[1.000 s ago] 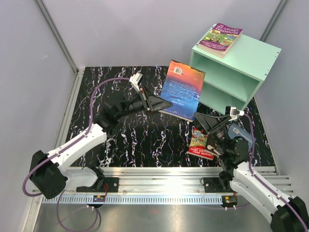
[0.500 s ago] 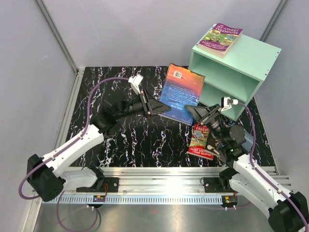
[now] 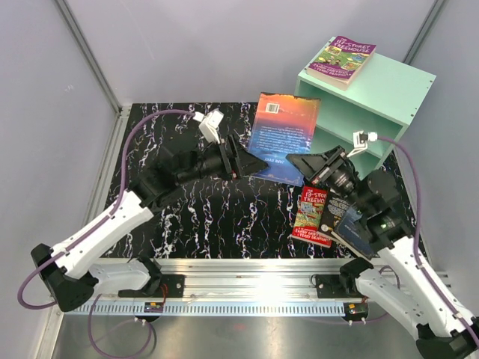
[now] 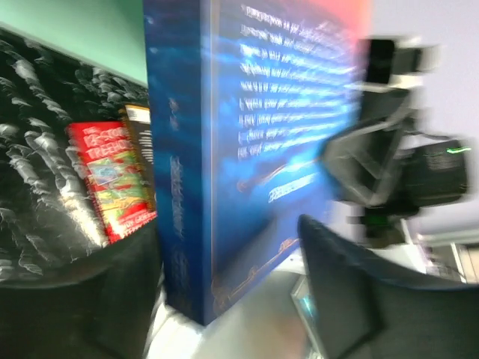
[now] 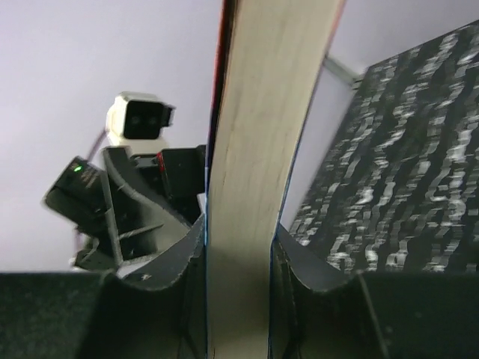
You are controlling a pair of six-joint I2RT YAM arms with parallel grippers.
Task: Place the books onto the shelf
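**Blue book held on edge between both arms, short of the shelf**

The blue book (image 3: 284, 131) stands on edge just past the middle of the table (image 3: 224, 217), toward 1 o'clock, and the shelf (image 3: 389, 90) is just beside it at 2 o'clock. The right gripper (image 3: 298, 162) is clamped on the book's page edge near a lower corner, with a finger pressed to each cover. The left gripper (image 3: 251, 161) has its jaws apart around the spine side, and a gap shows beside one finger. The right grip alone probably carries the book, so the left arm should back straight out toward 8 o'clock without brushing the cover. With so low a hold this thick book may pivot, so swing it slowly to 2 o'clock and enter an open compartment squarely. The red book (image 3: 311, 217) lies flat at 5 o'clock, and the purple book (image 3: 341, 60) lies on top of the shelf.
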